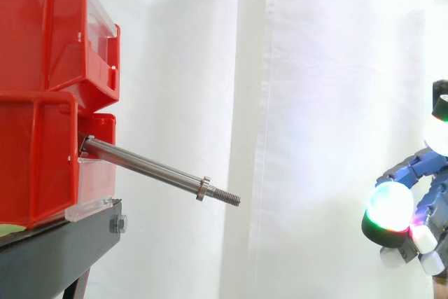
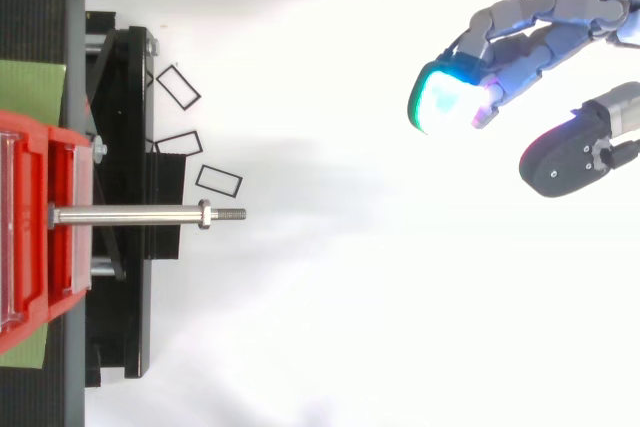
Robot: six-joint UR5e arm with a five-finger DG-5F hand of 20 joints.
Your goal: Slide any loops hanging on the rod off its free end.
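Note:
A bare steel rod [image 1: 147,166] juts from the lower red bin [image 1: 35,159] and slopes down to the right. It carries a nut [image 1: 203,188] near its threaded free end [image 1: 229,198], and nothing hangs on it. From above the rod [image 2: 130,215] points right. My hand [image 2: 540,27] hovers far to the right of the free end, open, with the fingers loosely extended and the thumb spread apart. It holds nothing. One fingertip [image 1: 390,206] glows green and white in the side view.
Two red bins [image 1: 42,33] are stacked on a black stand [image 1: 56,250] at the left. Small black-outlined rectangles [image 2: 218,180] mark the white floor near the stand. A wide open gap lies between the rod tip and my hand, with the white curtain behind.

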